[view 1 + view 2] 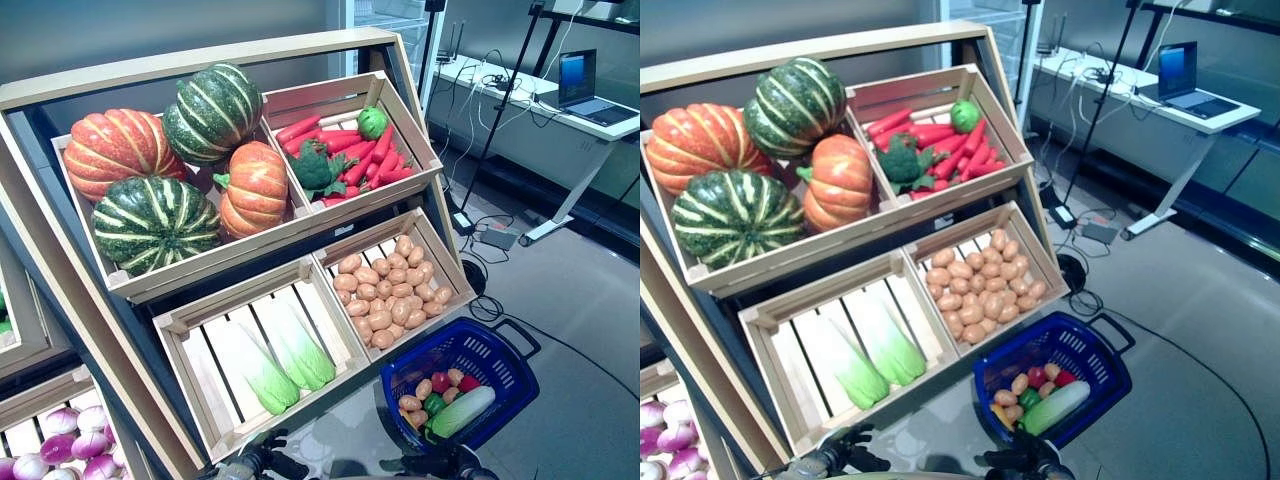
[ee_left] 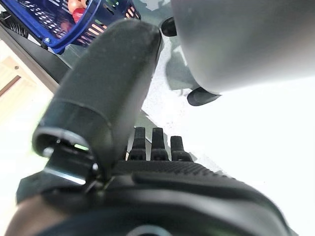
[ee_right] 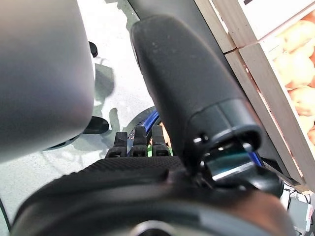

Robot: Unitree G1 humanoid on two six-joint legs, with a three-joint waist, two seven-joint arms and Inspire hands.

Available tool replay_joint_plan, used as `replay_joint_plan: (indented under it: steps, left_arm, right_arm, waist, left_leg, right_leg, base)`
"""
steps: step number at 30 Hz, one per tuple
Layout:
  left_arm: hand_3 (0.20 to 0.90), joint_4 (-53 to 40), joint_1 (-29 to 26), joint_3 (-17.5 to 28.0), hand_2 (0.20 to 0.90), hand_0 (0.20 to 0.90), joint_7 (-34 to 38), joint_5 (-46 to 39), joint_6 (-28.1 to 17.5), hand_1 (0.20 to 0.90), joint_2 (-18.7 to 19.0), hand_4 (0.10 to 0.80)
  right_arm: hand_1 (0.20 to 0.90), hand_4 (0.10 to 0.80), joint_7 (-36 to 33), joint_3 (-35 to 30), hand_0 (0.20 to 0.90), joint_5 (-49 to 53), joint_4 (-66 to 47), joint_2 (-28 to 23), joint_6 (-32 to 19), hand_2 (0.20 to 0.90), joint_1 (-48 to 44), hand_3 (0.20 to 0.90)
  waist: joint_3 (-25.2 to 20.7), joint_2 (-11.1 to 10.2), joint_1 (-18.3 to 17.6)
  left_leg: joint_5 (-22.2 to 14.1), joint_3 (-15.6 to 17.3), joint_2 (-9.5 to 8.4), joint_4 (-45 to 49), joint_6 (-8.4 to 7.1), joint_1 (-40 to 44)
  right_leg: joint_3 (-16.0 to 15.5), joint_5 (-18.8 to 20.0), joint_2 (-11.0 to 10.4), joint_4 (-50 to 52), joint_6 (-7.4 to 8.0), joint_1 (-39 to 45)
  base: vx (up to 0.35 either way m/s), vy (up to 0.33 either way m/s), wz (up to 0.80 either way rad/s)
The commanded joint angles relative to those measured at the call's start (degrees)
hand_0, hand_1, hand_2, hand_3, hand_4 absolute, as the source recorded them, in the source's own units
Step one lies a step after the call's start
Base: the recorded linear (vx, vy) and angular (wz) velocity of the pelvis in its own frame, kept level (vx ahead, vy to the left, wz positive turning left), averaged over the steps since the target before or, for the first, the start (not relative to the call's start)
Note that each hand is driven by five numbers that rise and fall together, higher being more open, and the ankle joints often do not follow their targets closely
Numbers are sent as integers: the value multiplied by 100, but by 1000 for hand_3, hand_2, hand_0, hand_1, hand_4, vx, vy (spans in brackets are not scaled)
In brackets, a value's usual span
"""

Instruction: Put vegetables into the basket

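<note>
A blue basket point(image 1: 497, 352) stands on the floor at the lower right, below the wooden shelf. In it lie a few potatoes point(image 1: 424, 390), a red vegetable point(image 1: 441, 381) and a pale green cabbage point(image 1: 462, 411). My left hand point(image 1: 268, 462) and right hand point(image 1: 442, 466) hang low at the bottom edge, both apart from the basket and the crates. Seen from the left wrist, the thumb point(image 2: 106, 83) and fingers point(image 2: 157, 145) are straight over the floor and hold nothing. The right wrist view likewise shows straight fingers point(image 3: 139, 142) and an empty hand.
The sloping shelf holds crates of pumpkins point(image 1: 150, 222), carrots with broccoli point(image 1: 345, 150), potatoes point(image 1: 385, 290) and two cabbages point(image 1: 285, 365). Purple onions point(image 1: 70, 445) fill a crate at the lower left. A desk with a laptop point(image 1: 585, 85) and cables stands at the far right.
</note>
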Motion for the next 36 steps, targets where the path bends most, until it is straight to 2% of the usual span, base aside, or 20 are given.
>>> replay_joint_plan:
  steps: [1, 6, 13, 21, 23, 25, 27, 29, 32, 33, 36]
  left_arm:
    - [900, 288, -501, -54, 900, 900, -13, 66, -276, 900, -58, 800]
    - [900, 338, -498, -57, 900, 900, -4, 84, -130, 900, -65, 800]
    - [900, 353, -502, -85, 900, 900, -358, -62, 79, 900, -98, 800]
    - [900, -118, -465, -70, 900, 900, -1095, -339, -187, 900, 0, 800]
    - [900, -572, -452, -158, 900, 900, -1379, -454, -81, 900, 84, 800]
    - [900, -919, -474, -194, 900, 900, -1670, -837, 218, 900, 146, 800]
    - [900, -1365, -498, -183, 900, 900, -1790, -1087, 246, 900, 223, 800]
    - [900, -2106, -501, -207, 900, 900, -1899, -1397, 391, 900, 424, 800]
    - [900, -3413, -568, -57, 900, 900, -2385, -1898, 936, 900, 836, 800]
    - [900, -3418, -566, -56, 900, 900, -2385, -1899, 939, 900, 839, 800]
    - [900, -4177, -572, 55, 900, 900, -2561, -1738, 856, 900, 1269, 800]
  right_arm:
    - [900, 800, 64, 88, 900, 37, -2, 13, -309, 900, -358, 900]
    - [900, 800, 92, 79, 900, 50, 25, 1, -318, 900, -380, 900]
    - [900, 800, 78, 114, 900, 42, -39, 19, -273, 900, -399, 900]
    - [900, 800, 72, 123, 900, -42, -123, -14, -158, 900, -365, 900]
    - [900, 800, 64, 147, 900, -79, -140, -41, -104, 900, -336, 900]
    - [900, 800, 101, 156, 900, -80, -182, -68, -23, 900, -330, 900]
    - [900, 800, 76, 147, 900, -78, -259, -100, 22, 900, -320, 900]
    - [900, 800, 46, 162, 900, -81, -408, -156, 116, 900, -313, 900]
    - [900, 800, 46, 144, 900, -103, -560, -329, 126, 900, -275, 900]
    - [900, 800, 47, 145, 900, -103, -560, -329, 126, 900, -274, 900]
    - [900, 800, 86, 84, 900, -77, -645, -477, 73, 900, -209, 900]
  waist:
    - [187, -127, -49]
    - [206, -124, -60]
    - [217, -101, -99]
    - [245, -47, -146]
    - [239, -23, -143]
    - [239, 0, -145]
    - [251, 16, -145]
    - [263, 37, -136]
    - [318, 91, -94]
    - [316, 90, -94]
    - [336, 133, -104]
  left_leg:
    - [-458, 18, 41, 237, -168, 18]
    - [-452, 26, 43, 225, -164, 29]
    - [-442, 41, 42, 210, -157, 45]
    - [-400, 88, 49, 147, -180, 66]
    - [-389, 84, 47, 116, -182, 60]
    - [-357, 78, 56, 99, -195, 38]
    - [-331, 82, 64, 81, -206, 14]
    - [-308, 80, 70, 66, -215, -37]
    - [-265, 75, 86, 53, -205, -155]
    - [-265, 75, 87, 54, -205, -157]
    - [-234, 82, 117, 51, -215, -235]
  right_leg:
    - [-110, -235, -382, 144, 341, 309]
    - [-85, -233, -371, 138, 339, 310]
    - [-36, -217, -356, 130, 338, 298]
    - [2, -178, -349, 104, 346, 274]
    - [-5, -160, -346, 79, 350, 262]
    - [-12, -132, -349, 69, 358, 237]
    - [-32, -113, -351, 63, 365, 209]
    - [-29, -97, -348, 50, 361, 157]
    - [-45, -67, -356, 46, 353, 43]
    - [-45, -67, -356, 46, 353, 42]
    - [-46, -49, -341, 26, 344, -19]
  base:
    - [0, 0, 0]
    - [0, 0, 0]
    - [0, 0, 0]
    - [2, 1, -1]
    - [25, 1, -8]
    - [31, -1, -5]
    - [0, 0, 0]
    - [0, 0, 0]
    - [-21, 8, 0]
    - [0, 0, 0]
    - [0, 0, 0]
